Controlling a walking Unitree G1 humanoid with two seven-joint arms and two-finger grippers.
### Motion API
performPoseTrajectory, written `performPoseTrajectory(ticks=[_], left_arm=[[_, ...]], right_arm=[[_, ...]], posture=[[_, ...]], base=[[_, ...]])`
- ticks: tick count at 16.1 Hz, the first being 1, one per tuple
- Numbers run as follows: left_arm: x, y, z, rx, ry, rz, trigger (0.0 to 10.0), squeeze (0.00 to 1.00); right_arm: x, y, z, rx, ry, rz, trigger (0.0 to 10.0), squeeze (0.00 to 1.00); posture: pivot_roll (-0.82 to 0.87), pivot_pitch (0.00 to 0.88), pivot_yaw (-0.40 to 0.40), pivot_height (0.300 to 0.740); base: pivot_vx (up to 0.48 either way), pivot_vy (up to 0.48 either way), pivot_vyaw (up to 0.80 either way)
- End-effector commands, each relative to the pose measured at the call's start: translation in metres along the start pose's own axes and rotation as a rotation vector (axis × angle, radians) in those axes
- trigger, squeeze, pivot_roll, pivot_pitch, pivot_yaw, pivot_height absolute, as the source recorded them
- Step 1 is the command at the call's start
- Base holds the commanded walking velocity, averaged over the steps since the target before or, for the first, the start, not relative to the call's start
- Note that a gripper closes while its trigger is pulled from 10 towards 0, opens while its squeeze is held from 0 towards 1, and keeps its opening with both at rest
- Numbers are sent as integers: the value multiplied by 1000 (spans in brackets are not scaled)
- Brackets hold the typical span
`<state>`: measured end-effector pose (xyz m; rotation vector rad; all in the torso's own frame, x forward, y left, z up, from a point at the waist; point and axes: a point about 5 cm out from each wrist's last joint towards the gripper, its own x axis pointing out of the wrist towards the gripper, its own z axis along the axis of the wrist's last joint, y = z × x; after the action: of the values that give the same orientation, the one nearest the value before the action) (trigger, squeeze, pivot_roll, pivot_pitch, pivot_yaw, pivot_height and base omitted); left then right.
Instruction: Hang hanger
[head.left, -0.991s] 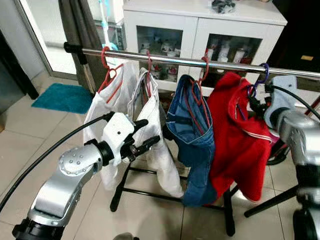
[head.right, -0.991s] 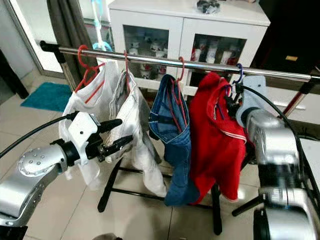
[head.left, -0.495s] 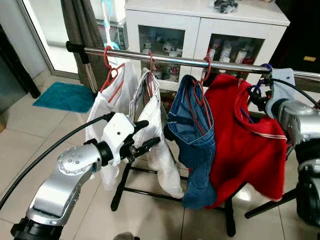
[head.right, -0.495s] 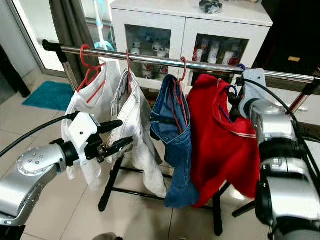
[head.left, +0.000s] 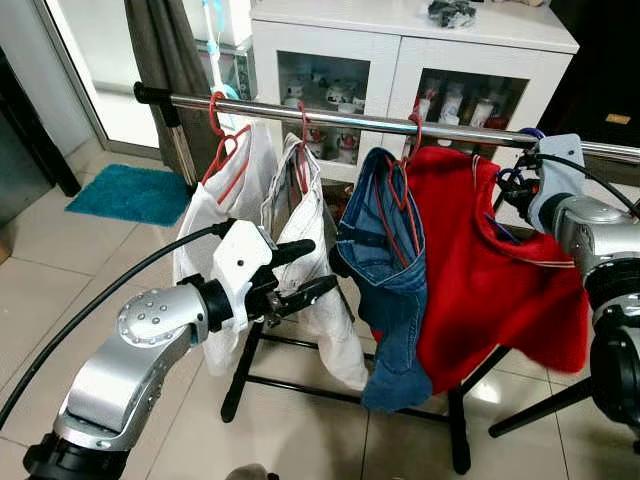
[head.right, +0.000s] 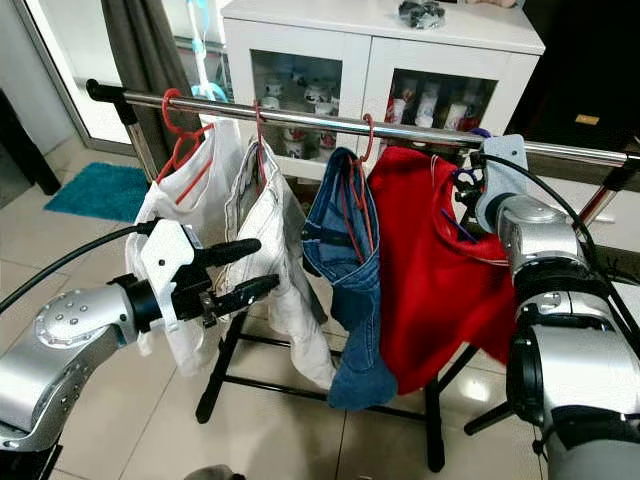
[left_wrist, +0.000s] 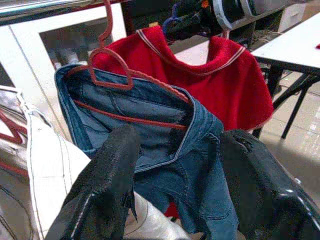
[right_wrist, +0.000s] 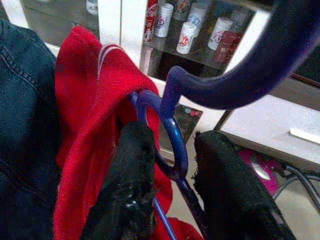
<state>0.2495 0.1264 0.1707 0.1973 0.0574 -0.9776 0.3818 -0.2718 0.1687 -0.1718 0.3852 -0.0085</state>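
A red garment (head.left: 480, 270) hangs on a blue hanger (right_wrist: 172, 145). My right gripper (head.left: 512, 188) is open around the hanger's neck, just under its hook (head.left: 530, 133). The hook is up at the height of the metal rail (head.left: 350, 118), near the rail's right end. I cannot tell whether it rests on the rail. The garment's hem swings out to the right. My left gripper (head.left: 322, 263) stands open in front of the white trousers (head.left: 310, 230), holding nothing. In the left wrist view its fingers (left_wrist: 107, 180) frame the denim piece (left_wrist: 165, 130).
On the rail, from the left, hang a white garment (head.left: 215, 200) on a red hanger, the white trousers and the denim piece (head.left: 390, 260). A white glass-door cabinet (head.left: 400, 50) stands behind. The rack's black legs (head.left: 300, 385) spread on the tiled floor. A teal mat (head.left: 130, 195) lies far left.
My right gripper has shifted a little, and the red garment has swung out to the right. My left gripper has edged right and stays open.
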Motion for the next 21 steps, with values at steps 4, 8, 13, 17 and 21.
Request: performPoseTrajectory(ticks=[4,8,13,17,21], left_arm=[[0,-1,2,5,3,-13,10000,0],[0,-2,0,1,9,-17,10000,0],[0,-2,-1,2,14,-19,10000,0],[1,1,-2,1,26,52,10000,0],[7,0,-10,-62,57,155,10000,0]], right_arm=[[1,0,-4,14,24,17,0,0],[0,-1,-8,28,40,68,0,0],[-2,-4,-14,38,61,85,0,0],[-3,-5,-2,54,4,60,0,0],[-19,-3,8,93,-94,21,0,0]], posture=[[50,0,-6,740],[48,0,-9,740],[42,0,-7,740],[48,0,-18,740],[49,0,-13,740]], base=[[0,0,0],[0,0,0],[0,0,0],[0,0,0],[0,0,0]])
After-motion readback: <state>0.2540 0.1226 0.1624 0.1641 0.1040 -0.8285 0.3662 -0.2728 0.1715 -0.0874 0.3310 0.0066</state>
